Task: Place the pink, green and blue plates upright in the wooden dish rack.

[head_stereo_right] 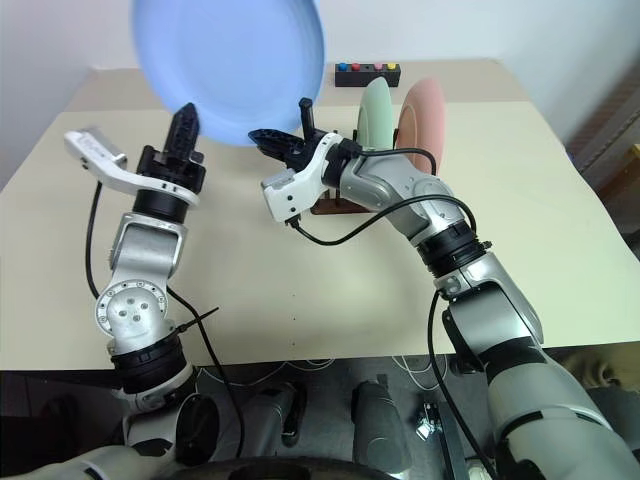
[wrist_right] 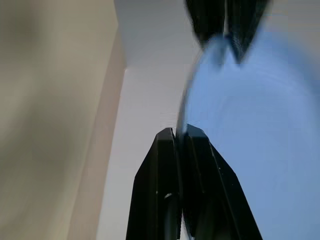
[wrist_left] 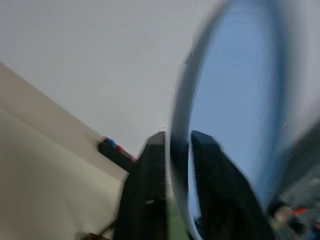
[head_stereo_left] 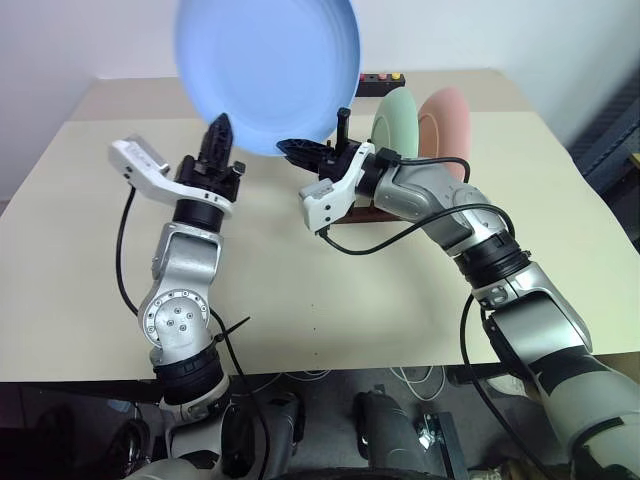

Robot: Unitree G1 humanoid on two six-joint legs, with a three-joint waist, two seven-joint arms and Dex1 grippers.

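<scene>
Handing the blue plate (head_stereo_left: 268,70) across mid-air, by the look of it: right gripper (head_stereo_left: 292,148) is clenched on its lower rim, and the left gripper (head_stereo_left: 219,133) straddles the rim too, though I can't tell if it's gripping or letting go. Green plate (head_stereo_left: 393,122) and pink plate (head_stereo_left: 446,120) already stand upright in the wooden dish rack (head_stereo_left: 352,213). Next move, I'd judge: left lets go fully, right swings blue edge-on into the free slot beside green.
</scene>
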